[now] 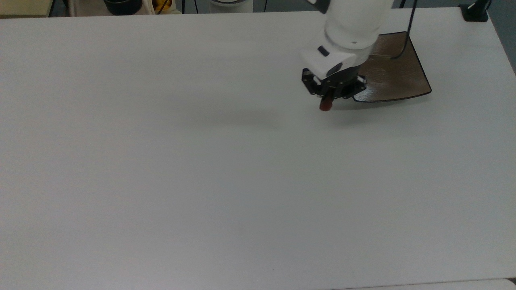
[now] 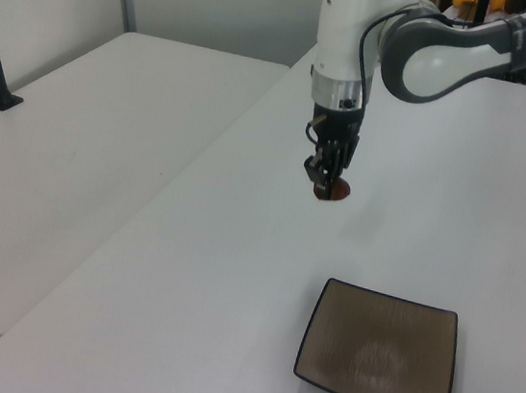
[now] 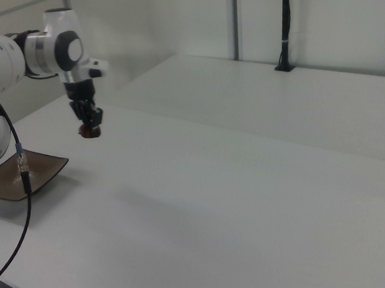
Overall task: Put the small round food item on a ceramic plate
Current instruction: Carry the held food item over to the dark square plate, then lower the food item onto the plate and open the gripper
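Observation:
My gripper point(image 1: 327, 100) point(image 2: 327, 181) point(image 3: 88, 128) is shut on the small round food item point(image 1: 325, 104) point(image 2: 332, 191) point(image 3: 88, 131), a reddish-brown lump hanging in the air above the white table. The ceramic plate point(image 1: 397, 76) point(image 2: 379, 349) point(image 3: 21, 173) is square, glossy brown with a thin black rim. In the top view the arm covers the plate's left part, and the food item hangs just off its lower left corner. In the left view the gripper is well above and beyond the plate's far edge.
The white table point(image 1: 201, 181) stretches wide to the top view's left and bottom. A black post base point(image 1: 475, 12) stands at its far right corner. A dark cable point(image 3: 20, 223) hangs from the arm near the plate in the right view. A second white table point(image 2: 64, 161) adjoins.

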You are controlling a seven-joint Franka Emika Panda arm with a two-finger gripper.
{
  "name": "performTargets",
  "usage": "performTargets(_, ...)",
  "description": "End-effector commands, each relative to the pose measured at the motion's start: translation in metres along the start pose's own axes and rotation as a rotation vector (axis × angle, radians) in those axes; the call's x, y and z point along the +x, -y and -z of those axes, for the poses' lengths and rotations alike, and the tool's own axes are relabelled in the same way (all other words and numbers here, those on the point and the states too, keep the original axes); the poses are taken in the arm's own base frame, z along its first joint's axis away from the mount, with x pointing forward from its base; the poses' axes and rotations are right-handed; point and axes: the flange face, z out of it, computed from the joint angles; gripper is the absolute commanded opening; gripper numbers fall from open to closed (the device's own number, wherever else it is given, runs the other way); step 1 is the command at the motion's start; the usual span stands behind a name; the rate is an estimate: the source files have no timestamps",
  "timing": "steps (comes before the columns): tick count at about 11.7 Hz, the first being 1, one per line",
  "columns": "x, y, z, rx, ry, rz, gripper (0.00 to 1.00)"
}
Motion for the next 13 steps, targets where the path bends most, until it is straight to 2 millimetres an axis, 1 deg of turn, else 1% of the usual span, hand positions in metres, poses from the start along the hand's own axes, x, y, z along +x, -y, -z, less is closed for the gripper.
performTargets(1, -0.048, 0.057, -0.001, 0.019, 0.025, 0.044, 0.10)
performTargets(2, -0.064, 0.076, -0.002, 0.027, 0.032, 0.048, 0.12)
performTargets(4, -0.093, 0.104, -0.001, 0.037, 0.049, 0.091, 0.14)
performTargets(5, -0.104, 0.112, -0.008, 0.030, 0.060, 0.114, 0.25)
performTargets(6, -0.116, 0.121, -0.016, 0.010, 0.067, 0.142, 0.53)
performTargets(7, -0.123, 0.124, -0.025, -0.015, 0.065, 0.166, 0.80)
performTargets(8, -0.127, 0.126, -0.033, -0.051, 0.048, 0.190, 1.00)
performTargets(10, -0.128, 0.127, -0.032, -0.065, 0.032, 0.201, 1.00)
performTargets(12, -0.120, 0.119, -0.028, -0.090, 0.008, 0.200, 1.00)
performTargets(13, -0.112, 0.110, -0.028, -0.119, -0.005, 0.196, 1.00)
